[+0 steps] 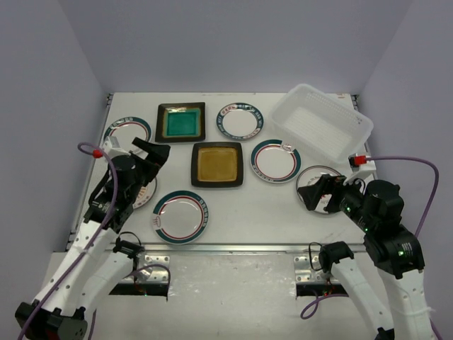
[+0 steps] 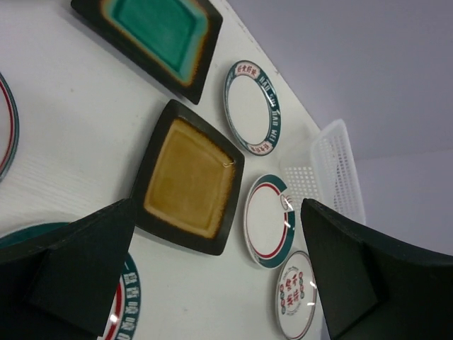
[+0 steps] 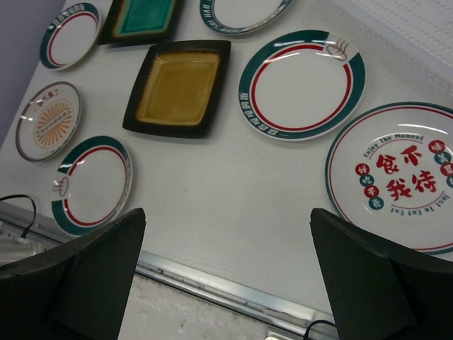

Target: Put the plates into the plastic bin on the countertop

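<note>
**Off-white countertop (image 1: 269, 205) inside plain grey walls: all eight plates (image 1: 239, 121) lie outside the plastic bin (image 1: 318, 124).**

The plates lie flat and apart from one another, so each is judged to be open to a separate pick. The bin sits angled at the upper right of the top view, nearest the right arm. The right gripper (image 1: 318, 193) hangs over the red-character plate (image 3: 400, 177), the plate closest to the bin. The left gripper (image 1: 145, 159) is poised near the green square plate at upper left. Both sets of jaws are spread wide and hold nothing. Only the top view shows the whole bin and that it is empty. The wrist views catch only a part of it, but the right wrist view shows in full the sunburst plate face that the left arm partly hides from above.
</note>
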Motion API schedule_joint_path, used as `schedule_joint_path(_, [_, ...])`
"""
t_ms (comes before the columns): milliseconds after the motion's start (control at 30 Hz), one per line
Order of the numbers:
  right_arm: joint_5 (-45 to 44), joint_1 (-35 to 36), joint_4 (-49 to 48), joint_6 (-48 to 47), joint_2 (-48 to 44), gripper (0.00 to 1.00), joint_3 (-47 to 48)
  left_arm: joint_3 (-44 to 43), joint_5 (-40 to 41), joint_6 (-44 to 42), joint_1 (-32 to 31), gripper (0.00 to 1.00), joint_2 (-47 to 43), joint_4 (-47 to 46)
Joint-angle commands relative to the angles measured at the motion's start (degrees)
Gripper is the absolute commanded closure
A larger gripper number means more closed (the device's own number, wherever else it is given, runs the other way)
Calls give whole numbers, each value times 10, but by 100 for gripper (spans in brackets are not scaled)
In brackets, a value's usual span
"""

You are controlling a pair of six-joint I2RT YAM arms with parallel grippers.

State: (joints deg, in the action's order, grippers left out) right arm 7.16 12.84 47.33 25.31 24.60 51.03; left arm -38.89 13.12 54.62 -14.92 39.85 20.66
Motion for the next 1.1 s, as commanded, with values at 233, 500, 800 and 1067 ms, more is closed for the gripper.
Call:
schedule_joint_path(233, [86,-2,-52,34,-10,1,-2,-13,32,238,45,0,299,-222])
schedule_joint_path(500, [88,-3,-51,36,-26,1,-14,-79,38,278,56,2,489,-251])
schedule_joint_path(800, [103,-3,-51,38,-35,1,-21,-156,55,257,68,9,630,-309])
schedule_joint_path(1067, [99,-3,-61,47,-42,1,-31,-229,40,249,87,16,708,-278])
